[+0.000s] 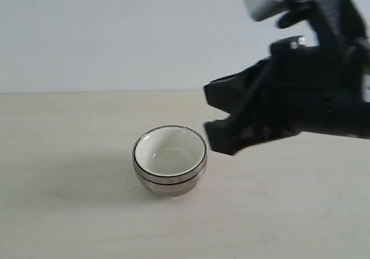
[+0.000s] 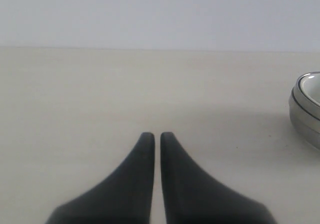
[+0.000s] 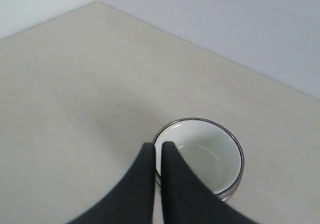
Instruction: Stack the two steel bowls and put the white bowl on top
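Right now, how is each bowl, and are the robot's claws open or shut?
white bowl: upright, empty, sitting on top of the stack.
steel bowls: upright, nested together on the table, under the white bowl.
right gripper: shut, holding nothing, up in the air near the stack.
left gripper: shut, holding nothing, apart from the stack.
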`<state>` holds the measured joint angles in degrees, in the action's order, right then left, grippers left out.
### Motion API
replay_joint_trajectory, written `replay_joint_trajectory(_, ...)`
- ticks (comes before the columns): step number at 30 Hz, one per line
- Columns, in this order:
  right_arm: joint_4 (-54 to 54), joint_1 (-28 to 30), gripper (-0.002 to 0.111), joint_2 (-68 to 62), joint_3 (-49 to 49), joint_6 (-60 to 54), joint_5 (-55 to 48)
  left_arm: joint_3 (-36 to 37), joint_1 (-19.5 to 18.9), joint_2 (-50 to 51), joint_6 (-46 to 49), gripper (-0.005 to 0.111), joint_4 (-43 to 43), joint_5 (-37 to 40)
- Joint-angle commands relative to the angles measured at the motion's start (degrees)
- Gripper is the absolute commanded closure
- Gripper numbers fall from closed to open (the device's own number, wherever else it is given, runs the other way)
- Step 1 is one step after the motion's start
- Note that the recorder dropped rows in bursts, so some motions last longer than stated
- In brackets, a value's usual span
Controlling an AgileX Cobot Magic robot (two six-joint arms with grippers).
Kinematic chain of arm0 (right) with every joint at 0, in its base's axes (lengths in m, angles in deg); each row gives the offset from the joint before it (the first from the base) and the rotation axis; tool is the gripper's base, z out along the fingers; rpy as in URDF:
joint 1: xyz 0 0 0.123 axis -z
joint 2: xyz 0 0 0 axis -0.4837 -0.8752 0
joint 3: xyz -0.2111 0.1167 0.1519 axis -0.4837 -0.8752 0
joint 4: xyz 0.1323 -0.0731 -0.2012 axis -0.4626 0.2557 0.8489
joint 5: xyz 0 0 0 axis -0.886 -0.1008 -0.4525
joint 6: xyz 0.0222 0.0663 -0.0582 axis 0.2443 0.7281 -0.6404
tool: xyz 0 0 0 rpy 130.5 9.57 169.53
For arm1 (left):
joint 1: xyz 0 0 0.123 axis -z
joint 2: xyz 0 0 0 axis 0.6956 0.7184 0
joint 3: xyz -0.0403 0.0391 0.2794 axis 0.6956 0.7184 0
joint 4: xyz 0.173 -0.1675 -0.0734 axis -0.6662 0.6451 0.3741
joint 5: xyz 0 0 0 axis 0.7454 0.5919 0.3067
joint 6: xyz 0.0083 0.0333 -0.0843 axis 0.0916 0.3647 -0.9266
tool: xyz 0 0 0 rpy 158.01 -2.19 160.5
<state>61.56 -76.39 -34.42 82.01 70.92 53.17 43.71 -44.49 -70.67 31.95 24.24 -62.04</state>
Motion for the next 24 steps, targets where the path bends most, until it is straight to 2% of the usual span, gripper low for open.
replay_joint_trajectory(1,0.83,0.2,0.108,13.91,-5.57,-0.69,0.38,0.17,0.29,-0.18,-0.27,0.103,0.0,-0.41)
replay_joint_trajectory(10,0.83,0.2,0.108,41.68,-8.83,-0.82,-1.01,0.17,0.29,-0.18,-0.27,0.103,0.0,-0.41)
replay_joint_trajectory(17,4.69,0.75,0.108,55.54,-8.83,-1.08,-7.29,0.17,0.29,-0.18,-0.27,0.103,0.0,-0.41)
replay_joint_trajectory(20,10.09,3.54,0.108,58.83,-8.83,3.14,-10.35,0.17,0.29,-0.18,-0.27,0.103,0.0,-0.41)
replay_joint_trajectory(24,18.82,11.17,0.108,58.83,-8.58,12.49,-16.36,0.17,0.29,-0.18,-0.27,0.103,0.0,-0.51)
